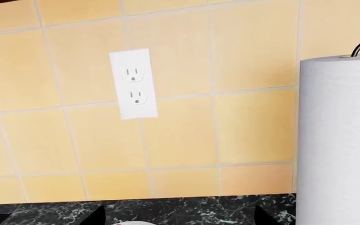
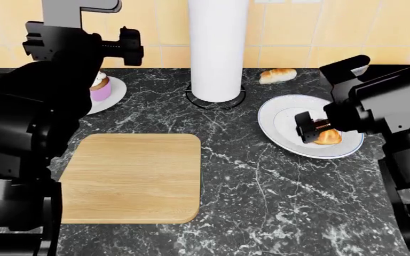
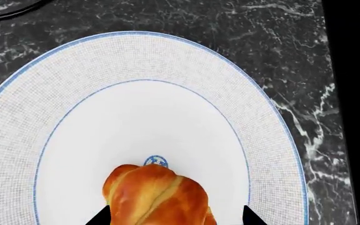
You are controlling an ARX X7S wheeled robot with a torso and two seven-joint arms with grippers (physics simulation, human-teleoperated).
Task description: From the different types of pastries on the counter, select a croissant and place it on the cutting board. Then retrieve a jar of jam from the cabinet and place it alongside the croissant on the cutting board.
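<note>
The golden croissant [image 3: 158,194] lies on a round white plate [image 3: 167,70] on the black marble counter [image 2: 276,202], at the right in the head view [image 2: 328,137]. My right gripper [image 3: 175,216] is low over it, open, with one fingertip on each side of the croissant. My left gripper [image 1: 180,216] is open and empty, held above the counter's back left, facing the tiled wall. The cupcake [image 2: 100,86] sits on a plate partly behind my left arm. The pale bread roll [image 2: 277,75] lies by the wall. The cutting board [image 2: 134,184] is bare. The jam jar is out of view.
A tall white paper-towel roll [image 2: 218,48] stands on a wire holder at the back centre, close to my left gripper in the left wrist view [image 1: 339,140]. A wall outlet [image 1: 133,84] is on the yellow tiles. A plate rim [image 1: 133,223] shows below the left gripper.
</note>
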